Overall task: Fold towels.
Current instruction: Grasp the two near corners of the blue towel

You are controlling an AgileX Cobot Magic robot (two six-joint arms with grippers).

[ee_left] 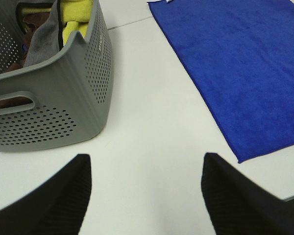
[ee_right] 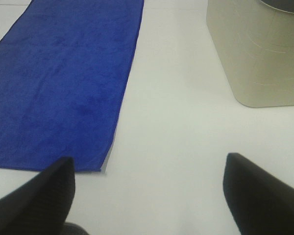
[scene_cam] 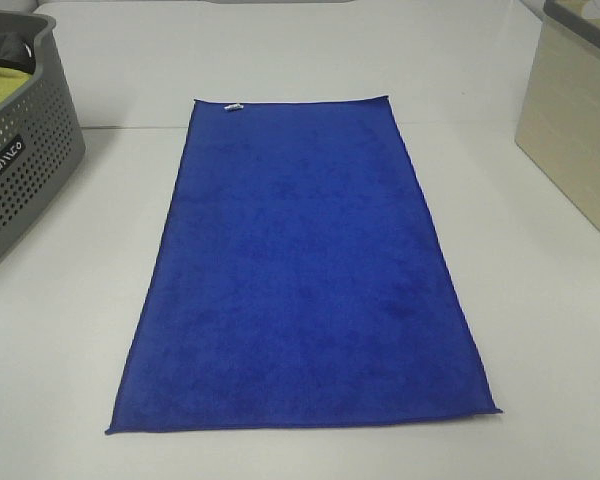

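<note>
One royal-blue towel (scene_cam: 305, 270) lies spread flat and unfolded on the white table, long side running from near edge to far edge, with a small white tag (scene_cam: 233, 106) at its far short edge. Neither arm shows in the exterior high view. In the left wrist view my left gripper (ee_left: 146, 188) is open over bare table, with the towel's (ee_left: 237, 68) near-left corner just beyond it and to one side. In the right wrist view my right gripper (ee_right: 149, 191) is open, its black finger (ee_right: 49, 193) close to the towel's (ee_right: 63, 83) near-right corner. Nothing is held.
A grey perforated basket (scene_cam: 20, 150) with yellow-green and dark cloths (ee_left: 76, 14) stands at the left, close to the left gripper. A beige bin (scene_cam: 575, 120) stands at the right edge. White table (scene_cam: 540, 330) surrounds the towel.
</note>
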